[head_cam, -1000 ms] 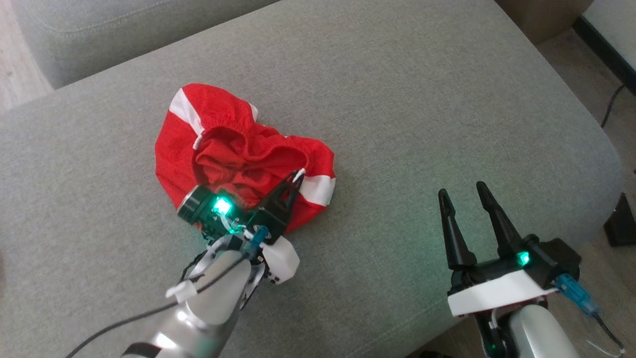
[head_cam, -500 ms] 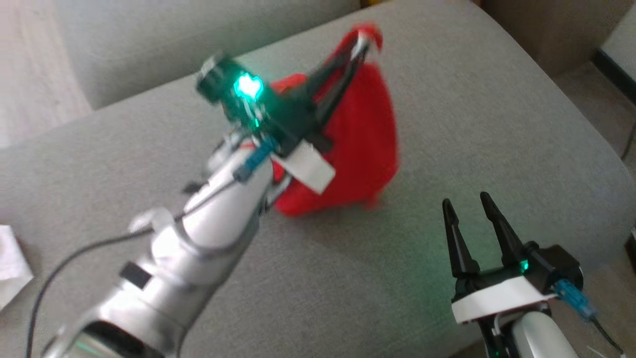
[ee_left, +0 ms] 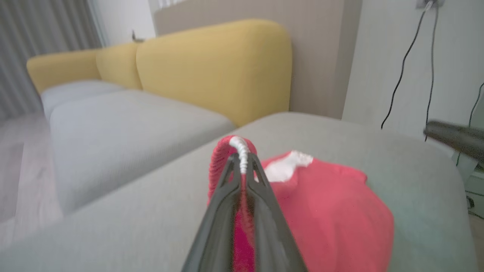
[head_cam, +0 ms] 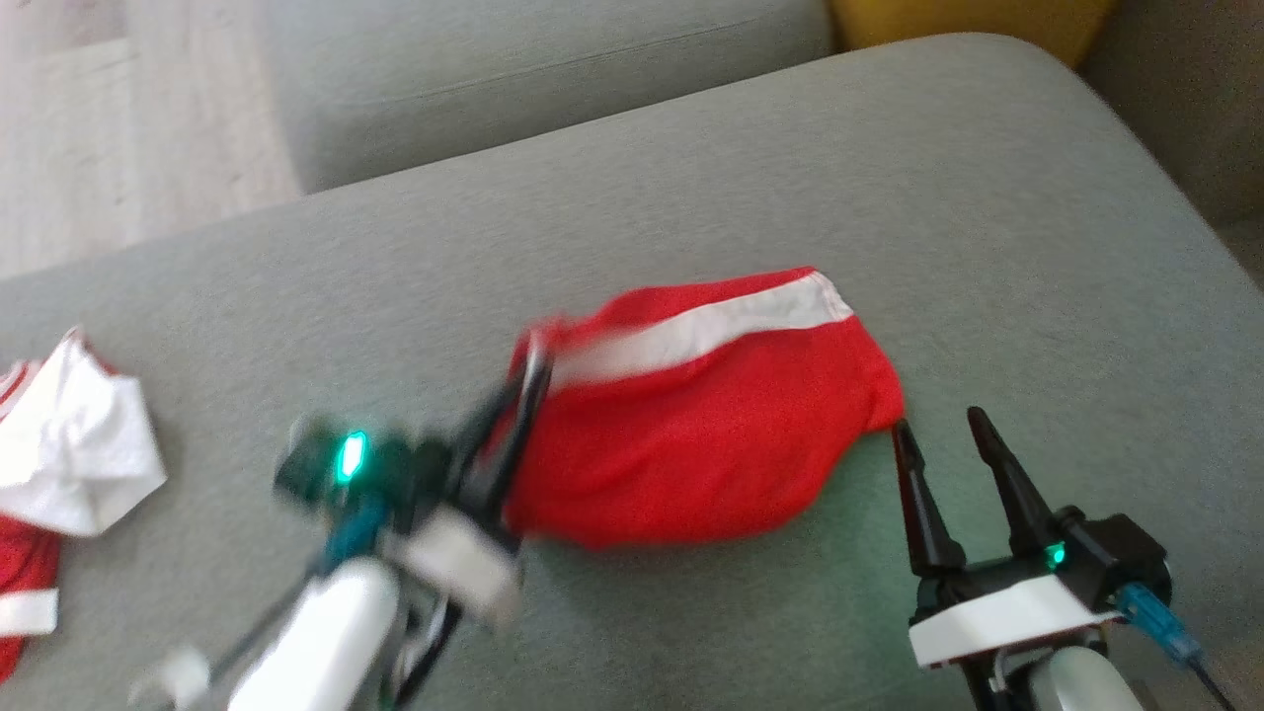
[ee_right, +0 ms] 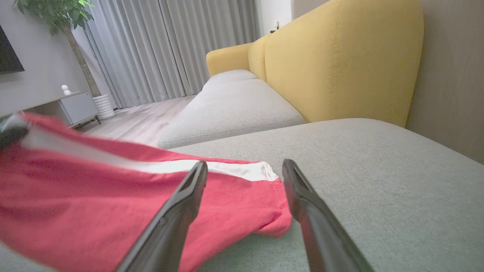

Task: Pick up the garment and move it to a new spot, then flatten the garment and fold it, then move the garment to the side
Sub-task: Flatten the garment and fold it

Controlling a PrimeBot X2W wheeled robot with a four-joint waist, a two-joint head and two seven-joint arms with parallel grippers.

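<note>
You're in the relocate step, I'd say: left gripper [head_cam: 533, 357] pinches an edge of the red garment [head_cam: 691, 444], sprawled mid-frame on the grey cushion [head_cam: 750, 168]. The right gripper [head_cam: 940, 427], lower right, is spread and empty. Next: grip its other end with the right, then smooth it flat.

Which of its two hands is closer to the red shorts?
Left: the left gripper is shut on the red shorts; the right gripper is open, just beside their other end.

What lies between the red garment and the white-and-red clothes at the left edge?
In the head view: bare grey cushion, then the left gripper, shut on an edge of the red garment.
</note>
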